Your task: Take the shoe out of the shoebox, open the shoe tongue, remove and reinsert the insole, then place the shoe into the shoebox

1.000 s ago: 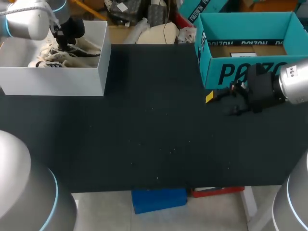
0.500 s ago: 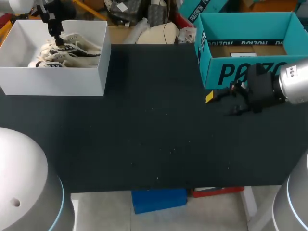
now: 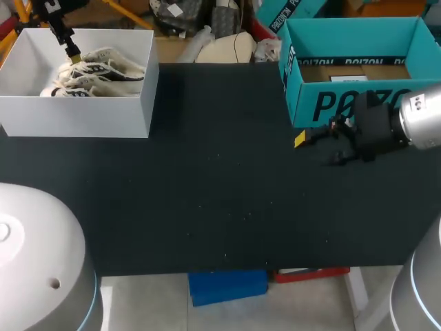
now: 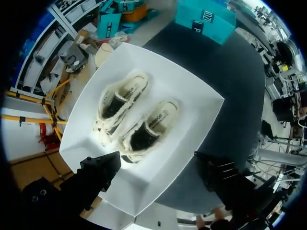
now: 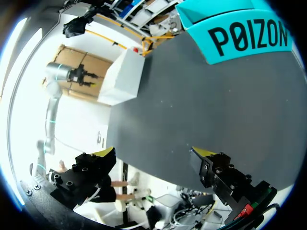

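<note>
Rising clear of the white box [image 3: 83,114], the left claw [image 4: 157,160] now hangs high above it, over the far left part, whereas a second ago it was down among the shoes [image 3: 93,72]. Its fingers stand wide apart with nothing between them. Both cream shoes lie side by side inside the white box, openings up and laces loose, just as they lay before, so neither has come out. That box sits at the far left corner of the dark bench [image 3: 207,186]. Over on the right nothing has shifted: the right claw [image 5: 152,151] hovers high over the bench just in front of the teal box [image 3: 358,103], pointing toward the middle. Its yellow-tipped fingers are spread wide and hold nothing. The teal box stands at the far right, well apart from the shoes.
</note>
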`<state>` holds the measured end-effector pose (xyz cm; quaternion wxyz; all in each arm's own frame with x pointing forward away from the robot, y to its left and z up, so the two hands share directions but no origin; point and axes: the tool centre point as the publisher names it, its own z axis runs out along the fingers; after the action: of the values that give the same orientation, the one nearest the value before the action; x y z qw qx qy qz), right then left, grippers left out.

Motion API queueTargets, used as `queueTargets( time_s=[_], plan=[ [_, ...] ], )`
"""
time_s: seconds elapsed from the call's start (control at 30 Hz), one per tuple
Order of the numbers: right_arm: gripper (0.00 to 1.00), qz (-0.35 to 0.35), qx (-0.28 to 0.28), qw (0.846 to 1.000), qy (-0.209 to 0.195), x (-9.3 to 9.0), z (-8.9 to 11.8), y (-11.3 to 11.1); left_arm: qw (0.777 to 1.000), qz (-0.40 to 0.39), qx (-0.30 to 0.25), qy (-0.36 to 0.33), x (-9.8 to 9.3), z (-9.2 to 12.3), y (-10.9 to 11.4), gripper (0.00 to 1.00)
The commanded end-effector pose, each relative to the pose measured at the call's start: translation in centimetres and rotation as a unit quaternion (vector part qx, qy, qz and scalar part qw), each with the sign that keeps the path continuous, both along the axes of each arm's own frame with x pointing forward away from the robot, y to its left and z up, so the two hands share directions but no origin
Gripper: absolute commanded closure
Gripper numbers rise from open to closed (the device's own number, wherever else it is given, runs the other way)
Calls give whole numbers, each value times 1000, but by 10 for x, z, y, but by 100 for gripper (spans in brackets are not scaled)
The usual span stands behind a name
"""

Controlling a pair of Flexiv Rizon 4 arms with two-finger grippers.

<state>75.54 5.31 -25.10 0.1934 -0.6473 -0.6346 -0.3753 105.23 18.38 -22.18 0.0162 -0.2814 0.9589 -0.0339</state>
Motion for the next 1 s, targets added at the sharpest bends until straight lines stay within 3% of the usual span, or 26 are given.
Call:
queueTargets(
  time_s=[0.03,0.07,0.17,0.33,0.47,0.67,0.8,1.0],
  plan=[
    [0,25,-73,997,-9,9,24,-26,1000,8,13,-21,-39,-3,-9,0],
    [0,48,-125,991,-1,13,35,-38,1000,11,17,-17,-44,-7,-11,0],
    [0,77,-169,983,-14,23,61,-57,1000,16,19,-10,-60,-12,-17,0],
    [0,133,-231,964,0,32,84,-78,999,41,18,10,-83,-24,-27,0],
    [0,173,-265,949,7,35,88,-85,997,66,15,20,-97,-30,-34,0],
    [0,205,-335,919,31,37,79,-100,994,100,14,36,-112,-40,-42,0],
    [0,183,-350,918,44,38,70,-116,992,117,16,44,-120,-46,-49,0],
    [0,121,-324,937,57,44,59,-136,990,129,17,49,-128,-50,-60,0]
  ],
)
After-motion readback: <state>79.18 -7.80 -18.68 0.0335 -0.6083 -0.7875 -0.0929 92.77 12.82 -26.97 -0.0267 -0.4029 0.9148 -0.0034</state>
